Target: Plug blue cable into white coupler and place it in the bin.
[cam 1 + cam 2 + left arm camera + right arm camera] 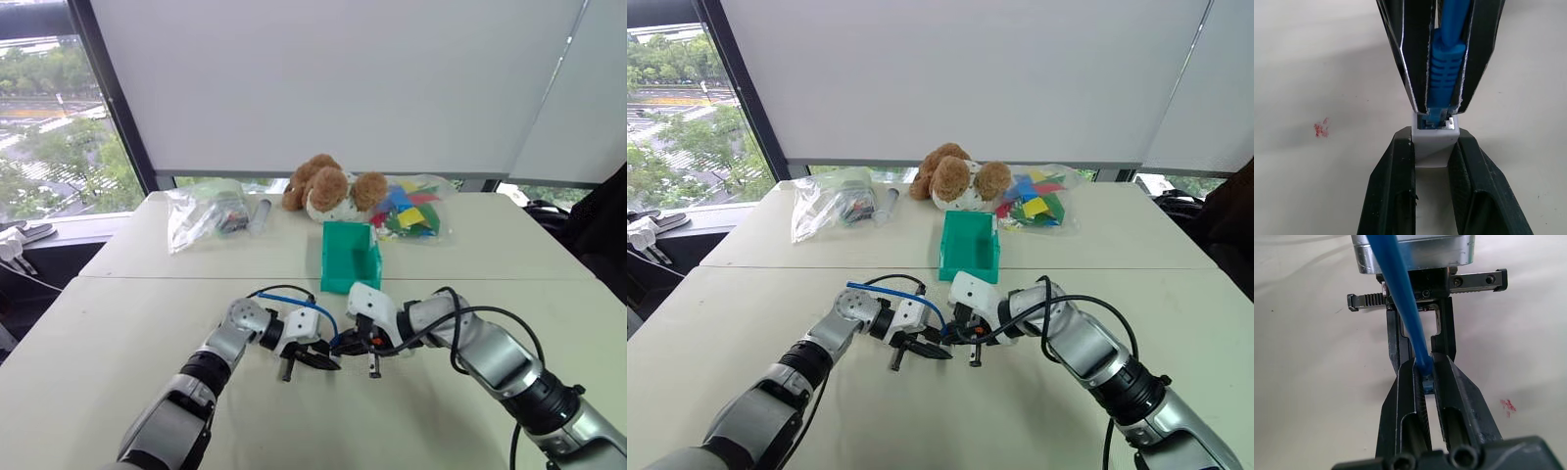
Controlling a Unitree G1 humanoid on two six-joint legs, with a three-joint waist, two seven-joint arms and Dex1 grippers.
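Out over the middle of the table (pixel 118 333), the left gripper (pixel 1432 147) is clamping the white coupler (pixel 1434 142) between its fingers, and the right gripper (pixel 1422 377) is squeezing down on the blue cable (pixel 1447 63) just behind the plug, which is sitting at the socket mouth and looking only partly in. My take: keeping the plug lined up square with the socket and pushing straight is what's mattering here, no twisting. The slack is looping over the left wrist. Farther back, the bin (pixel 350 257) is waiting, well apart, mouth open.
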